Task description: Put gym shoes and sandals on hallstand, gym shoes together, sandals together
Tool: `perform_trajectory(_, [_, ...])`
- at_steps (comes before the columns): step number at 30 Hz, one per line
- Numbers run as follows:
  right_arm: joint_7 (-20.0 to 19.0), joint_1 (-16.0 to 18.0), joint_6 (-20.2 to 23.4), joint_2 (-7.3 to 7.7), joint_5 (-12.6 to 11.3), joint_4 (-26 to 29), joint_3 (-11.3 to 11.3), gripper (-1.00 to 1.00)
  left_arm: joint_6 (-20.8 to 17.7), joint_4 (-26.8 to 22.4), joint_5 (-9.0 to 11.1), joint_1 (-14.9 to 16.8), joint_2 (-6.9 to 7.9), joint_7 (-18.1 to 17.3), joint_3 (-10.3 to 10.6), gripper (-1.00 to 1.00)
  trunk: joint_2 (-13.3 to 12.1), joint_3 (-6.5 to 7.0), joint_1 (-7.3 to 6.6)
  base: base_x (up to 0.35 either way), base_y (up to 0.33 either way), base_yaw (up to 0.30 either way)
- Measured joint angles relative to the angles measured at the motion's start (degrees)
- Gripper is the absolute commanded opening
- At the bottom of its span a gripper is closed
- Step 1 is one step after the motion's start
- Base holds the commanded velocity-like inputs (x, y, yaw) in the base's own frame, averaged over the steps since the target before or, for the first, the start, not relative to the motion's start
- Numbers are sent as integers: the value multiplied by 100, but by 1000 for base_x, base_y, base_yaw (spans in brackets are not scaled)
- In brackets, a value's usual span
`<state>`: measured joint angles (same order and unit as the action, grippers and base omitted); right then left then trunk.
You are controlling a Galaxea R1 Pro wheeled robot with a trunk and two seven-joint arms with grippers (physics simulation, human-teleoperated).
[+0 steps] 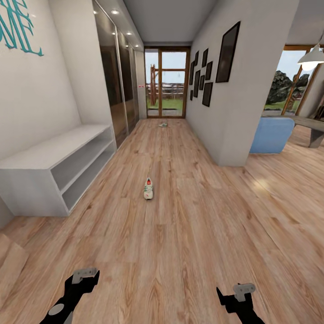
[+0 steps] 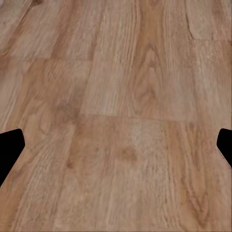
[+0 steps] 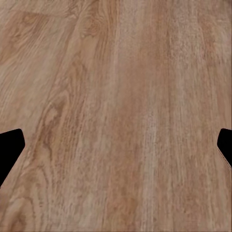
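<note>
Two grippers sit nearest, low in the head view: the left gripper point(image 1: 85, 274) and the right gripper point(image 1: 234, 292), each hanging over bare planks. In both wrist views the dark fingers point(image 2: 9, 150) point(image 3: 9, 147) stand at opposite edges with only wood between them, so both pairs are spread wide and hold nothing.

Two gym shoes can be counted. The nearer gym shoe point(image 1: 148, 188) lies alone on the corridor floor point(image 1: 180, 234), roughly mid-corridor and well ahead of the grippers, upright on its sole, its long axis running along the corridor; its red-orange accent shows at the far end. The second gym shoe point(image 1: 163, 124) lies far down the corridor, just before the glass door point(image 1: 166, 83), too small to tell which way it points.

One hallstand point(image 1: 54, 173) stands against the left wall, light grey with two open shelves, off to the left of the nearer shoe and well apart from it.

The floor is light-brown wood-grain plank. Mirrored wardrobe doors point(image 1: 119, 76) line the left wall beyond the hallstand; dark picture frames point(image 1: 207, 72) hang on the right wall, and a blue seat point(image 1: 271, 134) shows past its corner
</note>
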<state>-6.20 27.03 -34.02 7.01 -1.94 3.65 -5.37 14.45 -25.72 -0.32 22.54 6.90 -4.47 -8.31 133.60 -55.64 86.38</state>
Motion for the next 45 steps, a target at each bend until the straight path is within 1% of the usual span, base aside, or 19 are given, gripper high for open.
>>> perform_trajectory(19, [9,-1,-1,0,-3,1,5,100,2,1,-3,-3,0,-4,9,100,0,0,0,339,-18,0])
perform_trajectory(45, [10,0,-2,0,-3,-1,4,100,2,-1,-3,-2,0,-3,10,100,0,0,0,309,-122,0])
